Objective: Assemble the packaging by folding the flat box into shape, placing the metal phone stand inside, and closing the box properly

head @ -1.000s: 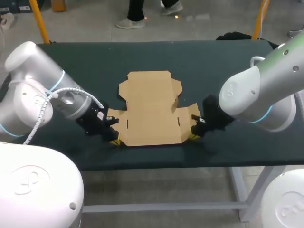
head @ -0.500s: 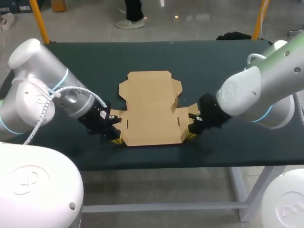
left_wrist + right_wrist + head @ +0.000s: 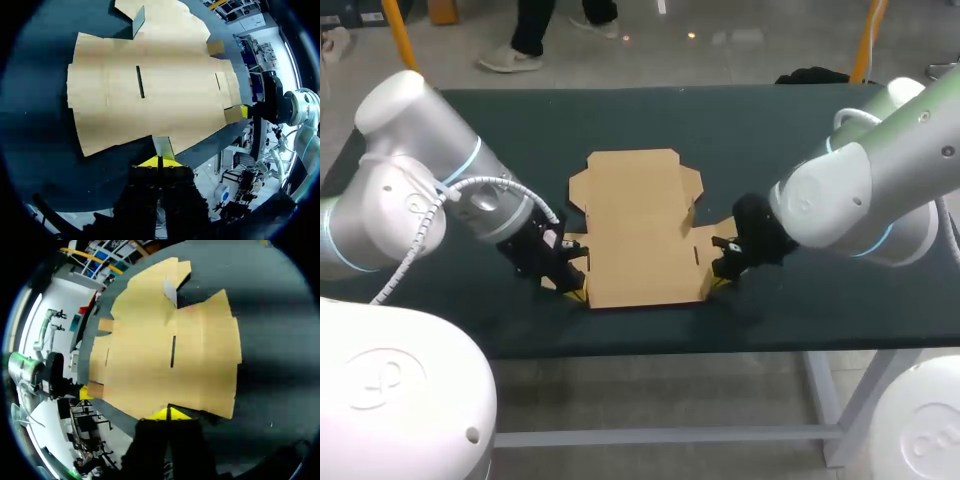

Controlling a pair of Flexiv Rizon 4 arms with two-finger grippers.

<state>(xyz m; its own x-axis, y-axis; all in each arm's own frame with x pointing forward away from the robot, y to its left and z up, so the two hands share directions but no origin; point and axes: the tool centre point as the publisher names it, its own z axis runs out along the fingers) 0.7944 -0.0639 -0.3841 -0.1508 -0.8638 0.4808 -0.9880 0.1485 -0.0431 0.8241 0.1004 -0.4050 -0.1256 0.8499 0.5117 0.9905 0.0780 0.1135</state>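
Flanking flat box [image 3: 640,235]: left end effector [image 3: 159,161], right end effector [image 3: 168,413], both closed

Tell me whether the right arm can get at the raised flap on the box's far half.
Probably yes: the right pincer sits by the flat box's near right corner, and only bare cardboard lies between it and the raised flap.

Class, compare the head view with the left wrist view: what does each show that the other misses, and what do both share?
Head view only: the left arm above its end effector. Left wrist view only: the left end effector close up, yellow tips pinching a raised tab of the flat box. Both: the box lying unfolded, the right end effector at its other near corner.
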